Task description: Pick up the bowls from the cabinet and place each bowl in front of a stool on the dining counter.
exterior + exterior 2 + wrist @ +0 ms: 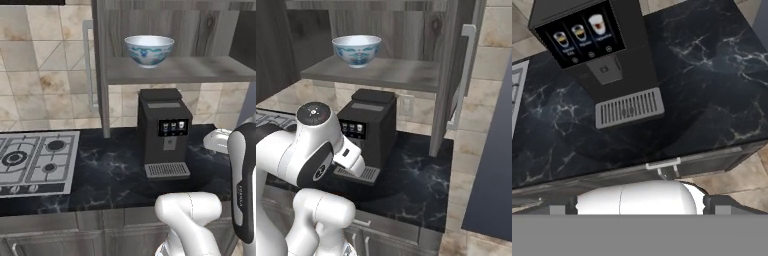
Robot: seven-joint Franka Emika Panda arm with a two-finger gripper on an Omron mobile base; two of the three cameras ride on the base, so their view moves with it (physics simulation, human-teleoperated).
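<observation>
so the blue and white bowl (149,50) sits high on the shelf (200,70), and the gripper is wide open and empty.

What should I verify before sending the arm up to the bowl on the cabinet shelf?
1. Blue floral bowl upright on the cabinet shelf: ok.
2. Cabinet open, bowl reachable from the front: ok.
3. Second, cream bowl located: cannot tell.
4. End effector empty and open: ok; nothing lies between the finger tips in the hand view.
5. End effector lined up with the bowl: not ok; hand view looks down at the coffee machine and black counter.
6. Coffee machine stands directly under the shelf, on the rising path: not ok.
</observation>
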